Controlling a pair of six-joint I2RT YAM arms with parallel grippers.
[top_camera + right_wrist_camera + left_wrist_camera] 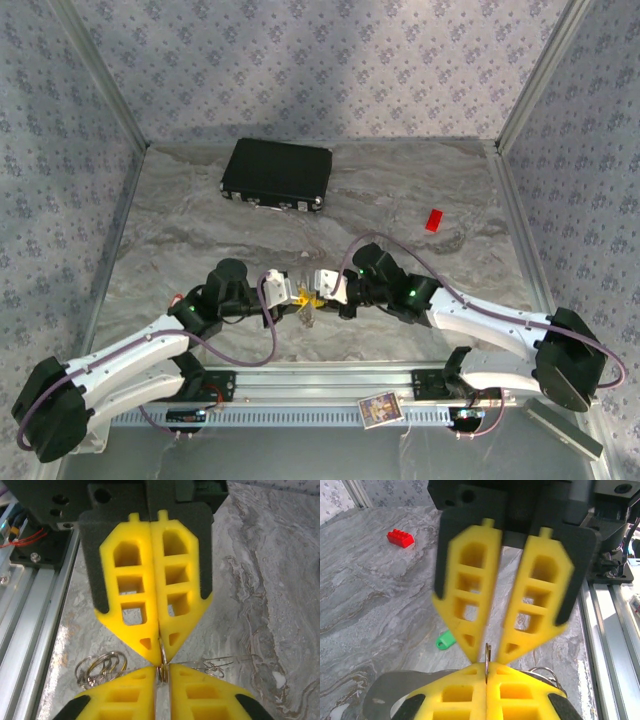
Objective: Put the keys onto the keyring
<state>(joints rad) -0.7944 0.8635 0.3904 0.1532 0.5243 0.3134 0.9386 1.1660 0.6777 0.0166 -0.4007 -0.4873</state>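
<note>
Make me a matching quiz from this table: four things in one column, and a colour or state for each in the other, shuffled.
Things:
1. case
2. block
3. key
4. left tool

Colour or state:
a. green head
b. shut on a ring
c. black
d. red

Pairs: 1-c, 2-d, 3-a, 4-b
</note>
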